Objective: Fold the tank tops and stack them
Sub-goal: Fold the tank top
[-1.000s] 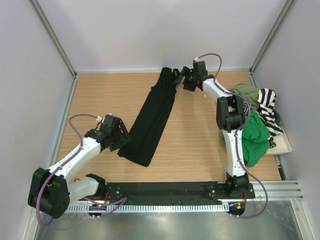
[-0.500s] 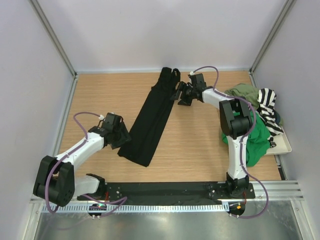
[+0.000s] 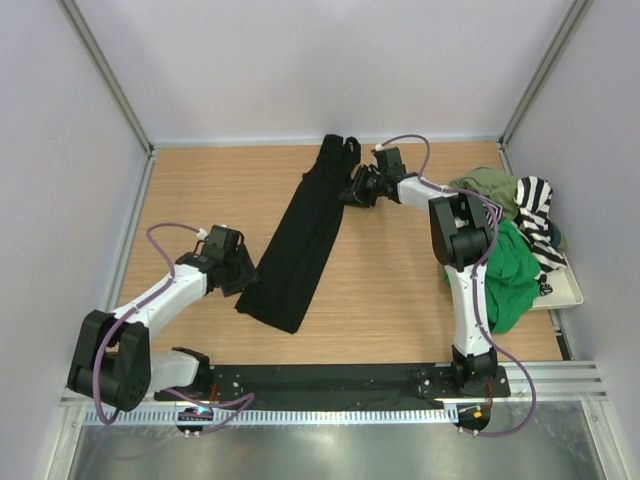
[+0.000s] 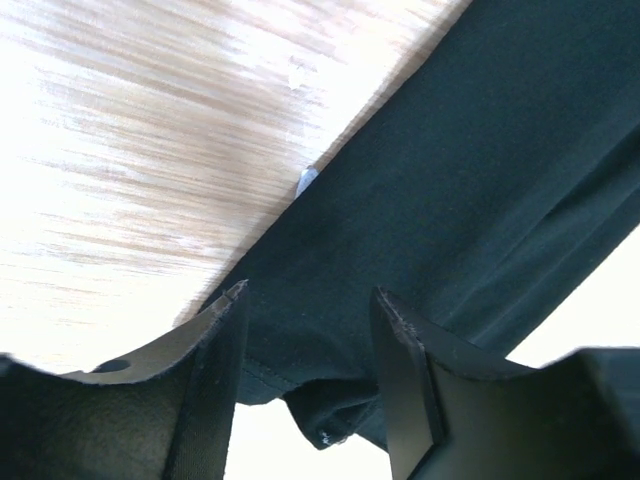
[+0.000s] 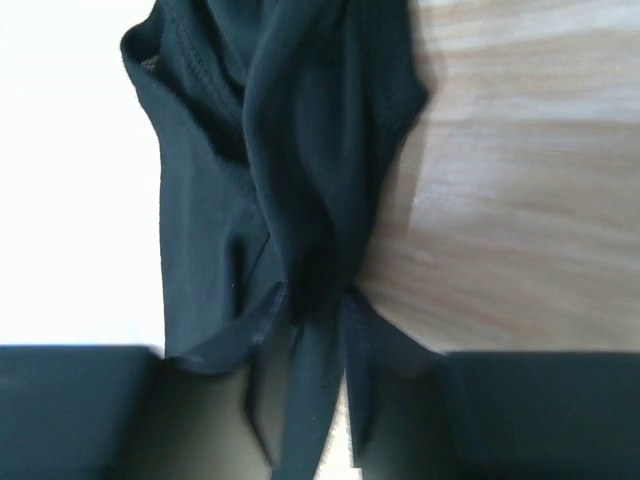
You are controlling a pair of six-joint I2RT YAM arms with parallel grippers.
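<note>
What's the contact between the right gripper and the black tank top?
Touching. The right wrist view shows the black tank top bunched between the right gripper fingers.

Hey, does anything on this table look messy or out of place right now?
The black top lies as a long strip slanted across the table, its strap end bunched and twisted. At the right, the green top spills off the tray onto the table, beside a crumpled olive top and striped top.
</note>
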